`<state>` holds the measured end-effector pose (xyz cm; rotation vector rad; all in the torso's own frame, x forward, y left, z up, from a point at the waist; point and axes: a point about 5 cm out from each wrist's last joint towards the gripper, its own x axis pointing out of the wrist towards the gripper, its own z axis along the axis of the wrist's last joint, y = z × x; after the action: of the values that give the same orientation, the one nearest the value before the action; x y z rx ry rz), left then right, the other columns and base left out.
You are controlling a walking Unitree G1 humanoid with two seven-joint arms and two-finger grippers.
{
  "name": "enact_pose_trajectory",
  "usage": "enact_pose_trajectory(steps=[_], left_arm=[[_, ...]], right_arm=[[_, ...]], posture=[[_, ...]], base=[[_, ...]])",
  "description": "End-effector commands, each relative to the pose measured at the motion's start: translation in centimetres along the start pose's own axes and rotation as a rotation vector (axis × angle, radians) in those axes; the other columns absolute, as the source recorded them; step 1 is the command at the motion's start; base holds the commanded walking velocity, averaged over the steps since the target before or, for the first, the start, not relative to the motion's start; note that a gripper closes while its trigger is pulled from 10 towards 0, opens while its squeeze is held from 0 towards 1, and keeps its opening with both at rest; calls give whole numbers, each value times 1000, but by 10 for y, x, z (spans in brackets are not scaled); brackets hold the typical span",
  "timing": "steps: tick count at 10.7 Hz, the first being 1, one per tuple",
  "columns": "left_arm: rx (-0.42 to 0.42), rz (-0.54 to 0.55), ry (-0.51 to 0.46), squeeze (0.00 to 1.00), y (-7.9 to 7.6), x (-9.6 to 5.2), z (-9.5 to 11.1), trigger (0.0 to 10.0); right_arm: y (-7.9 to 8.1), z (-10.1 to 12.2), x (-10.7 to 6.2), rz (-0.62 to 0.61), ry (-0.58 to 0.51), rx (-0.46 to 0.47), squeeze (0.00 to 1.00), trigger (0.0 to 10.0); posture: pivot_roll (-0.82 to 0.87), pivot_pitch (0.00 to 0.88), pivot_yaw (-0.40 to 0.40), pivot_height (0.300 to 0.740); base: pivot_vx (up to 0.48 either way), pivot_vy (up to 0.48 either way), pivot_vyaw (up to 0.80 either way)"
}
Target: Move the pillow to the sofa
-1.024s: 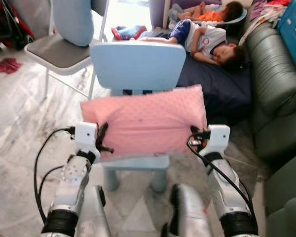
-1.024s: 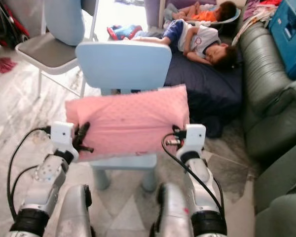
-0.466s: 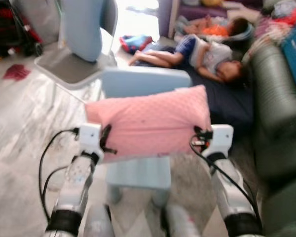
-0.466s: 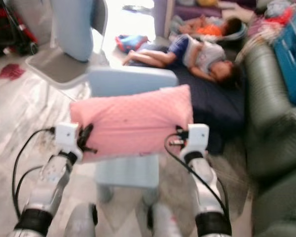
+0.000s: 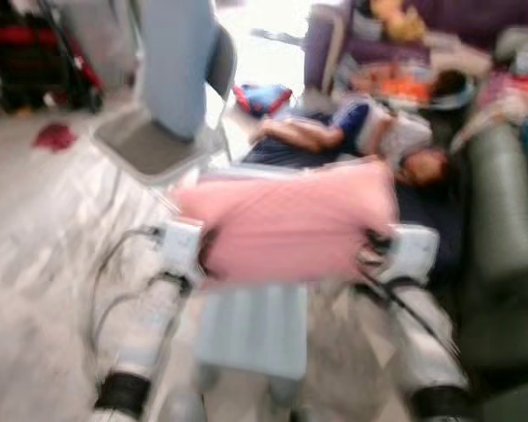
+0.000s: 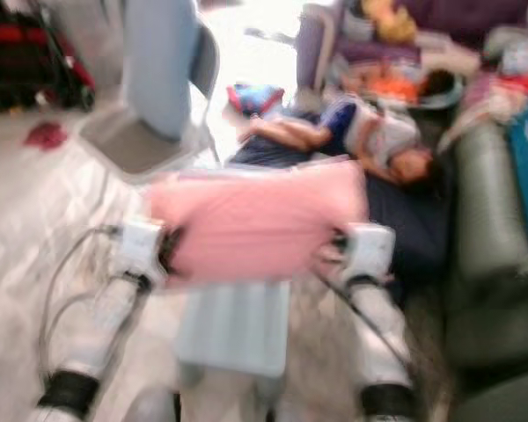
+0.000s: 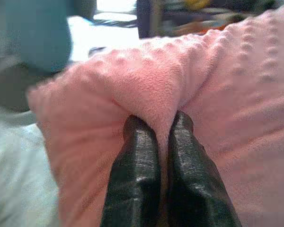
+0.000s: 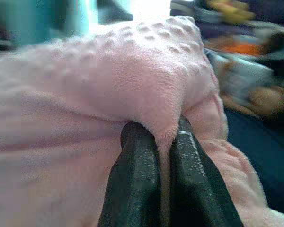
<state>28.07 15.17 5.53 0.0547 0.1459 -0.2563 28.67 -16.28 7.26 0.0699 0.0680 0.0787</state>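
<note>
- While it hangs between both arms, the pink pillow [image 5: 290, 230] has a fold pinched in the left gripper [image 7: 162, 124] fingers.
- The right gripper [image 8: 164, 131] fingers clamp its opposite edge.

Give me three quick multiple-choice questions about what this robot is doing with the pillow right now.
1. Where is the pillow?
A. on the sofa
B. held up above the small blue chair
C. on the floor

2. What colour is the pillow?
A. pink
B. green
C. white

3. How do the left gripper and right gripper stand?
A. both open
B. one open
C. both pinched shut on the pillow

Answers: 1 B, it hangs between the two arms over the chair seat. 2 A, its fabric is pink. 3 C, both wrist views show fabric squeezed between the fingers.
</note>
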Motion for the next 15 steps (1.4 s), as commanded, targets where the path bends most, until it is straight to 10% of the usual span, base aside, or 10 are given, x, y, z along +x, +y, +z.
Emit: enact_pose_trajectory(steps=[1, 7, 15], left_arm=[[-2, -9, 9, 0, -2, 3, 0, 10000], [-6, -11, 9, 0, -4, 5, 3, 10000], [-31, -48, 15, 0, -5, 0, 2, 10000]], right_arm=[[-15, 1, -5, -49, -8, -18, 0, 10000], [-21, -9, -2, -189, 61, -171, 0, 10000], [-24, -17, -10, -183, 108, -18, 0, 10000]], posture=[[-45, 0, -48, 740], [-45, 0, -55, 740], [-41, 0, -42, 740]], base=[[0, 0, 0], [0, 0, 0], [0, 0, -94]])
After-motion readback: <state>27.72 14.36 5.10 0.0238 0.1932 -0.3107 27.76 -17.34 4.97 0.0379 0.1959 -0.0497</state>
